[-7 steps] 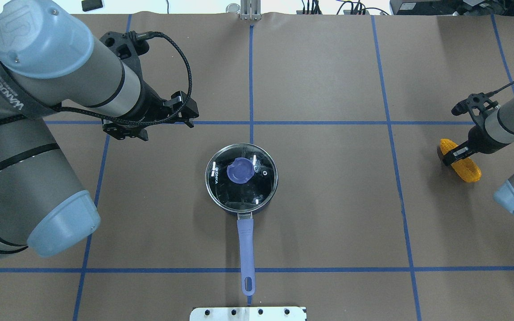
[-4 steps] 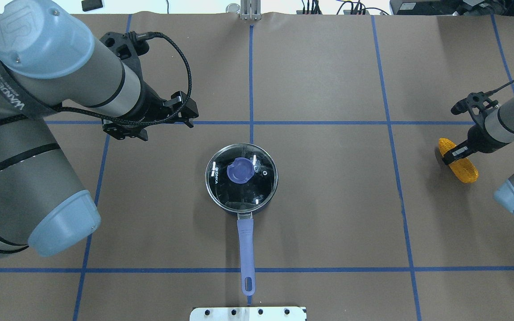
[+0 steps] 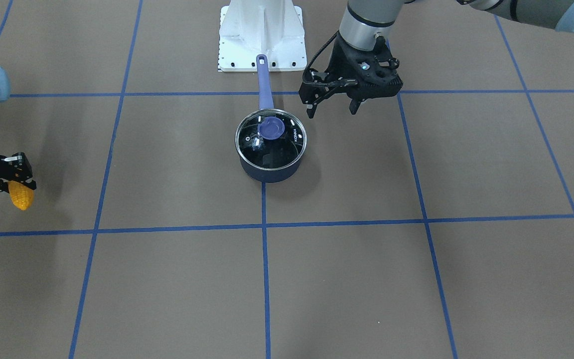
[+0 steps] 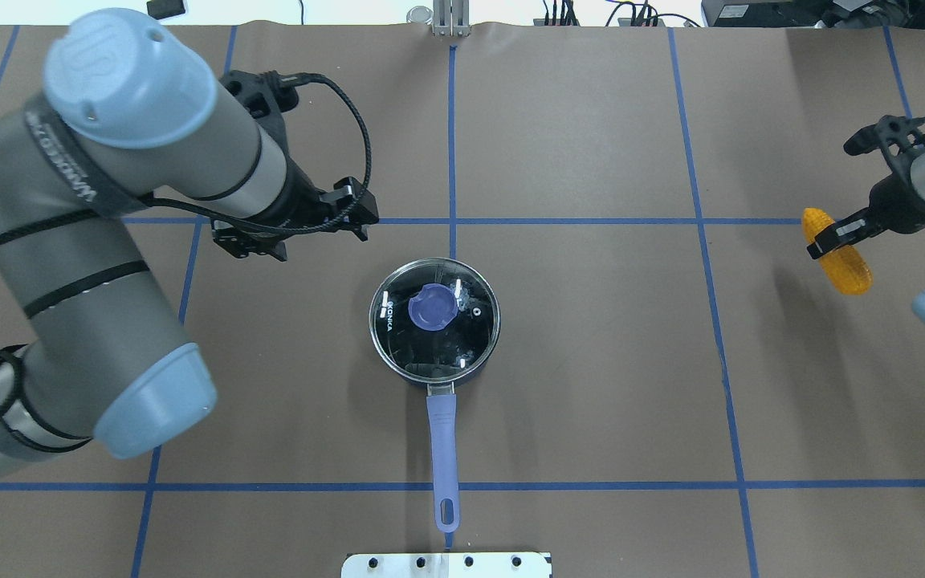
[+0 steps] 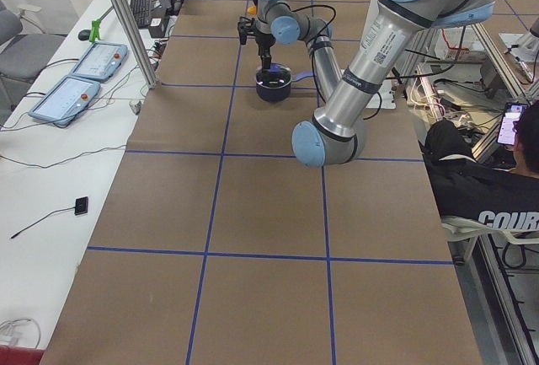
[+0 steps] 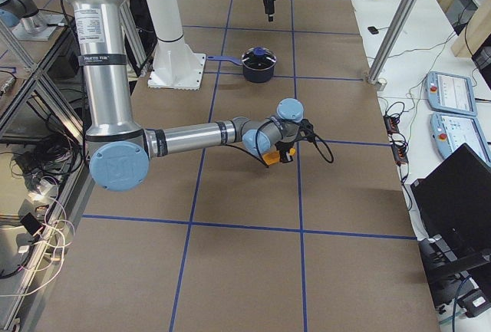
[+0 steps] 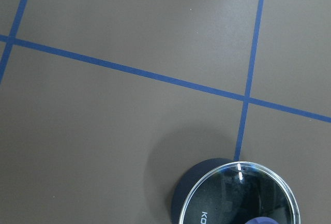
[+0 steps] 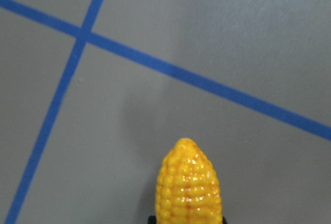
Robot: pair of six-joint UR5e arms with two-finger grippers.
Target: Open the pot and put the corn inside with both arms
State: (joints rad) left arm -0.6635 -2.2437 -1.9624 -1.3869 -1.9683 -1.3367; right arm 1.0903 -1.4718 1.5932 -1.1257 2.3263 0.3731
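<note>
Corn (image 4: 838, 263) sits clamped crosswise in my right gripper (image 4: 830, 238), its two black fingers closed on the cob's middle. I hold it far out at my right end of the table (image 4: 591, 361), well apart from the pot (image 3: 268, 173). My right wrist view shows just the dark fingertips at its bottom edge, on either side of the cob. It also shows the tapered tip with its glossy, bumpy yellow kernel rows, above matte brown paper crossed by blue tape lines (image 8: 170, 69).

My left gripper (image 3: 331, 110) hangs empty with its fingers spread wide. It is near the pot on my left but does not touch it.

The round glass lid (image 4: 430, 349) with its steel rim is on the pot, with a flat purple knob (image 4: 432, 308) at its centre. From overhead the lid hides the pot's body. The front view shows its dark-blue wall, and the long purple handle (image 4: 443, 449) has a hang-hole at its end. My left wrist view catches much of the lid, part of its knob and the pot's wall.
</note>
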